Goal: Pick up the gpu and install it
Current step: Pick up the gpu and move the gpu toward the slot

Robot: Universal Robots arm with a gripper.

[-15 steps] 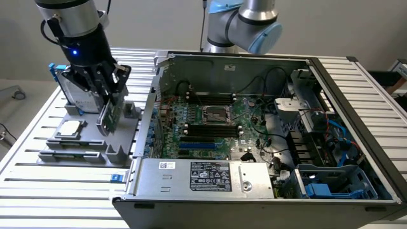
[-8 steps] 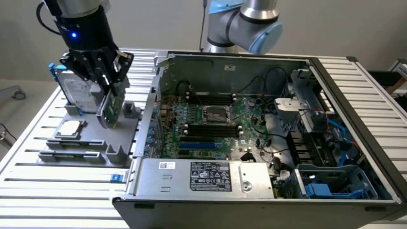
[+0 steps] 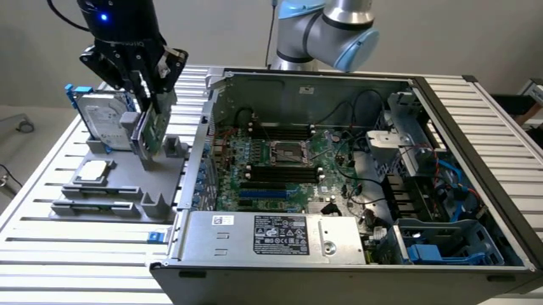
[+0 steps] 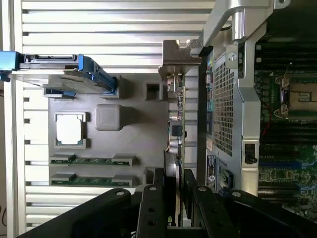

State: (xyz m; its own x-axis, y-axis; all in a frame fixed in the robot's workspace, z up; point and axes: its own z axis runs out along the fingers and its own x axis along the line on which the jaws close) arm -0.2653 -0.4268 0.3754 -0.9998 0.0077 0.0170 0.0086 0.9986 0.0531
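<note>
The gpu (image 3: 155, 124) stands on edge over the grey holder (image 3: 119, 198) at the exterior view's left, green board facing the computer case (image 3: 205, 121). My gripper (image 3: 151, 101) comes down from above, shut on the card's upper part with a finger on each face. In the wrist view the gpu (image 4: 176, 126) is seen edge-on with its silver bracket (image 4: 179, 54) at the far end, and my gripper (image 4: 173, 193) clamps it between two black fingers (image 4: 152, 198). Whether the card's lower edge still sits in the holder's slot I cannot tell.
The holder (image 4: 131, 148) also carries a silver hard drive in a blue frame (image 3: 106, 117), a square processor chip (image 3: 95, 170) and two memory sticks (image 4: 91, 159). The open case holds a motherboard (image 3: 280, 159) with blue slots (image 3: 263, 190) and a power supply (image 3: 271, 235). The slatted table (image 3: 76, 260) surrounds everything.
</note>
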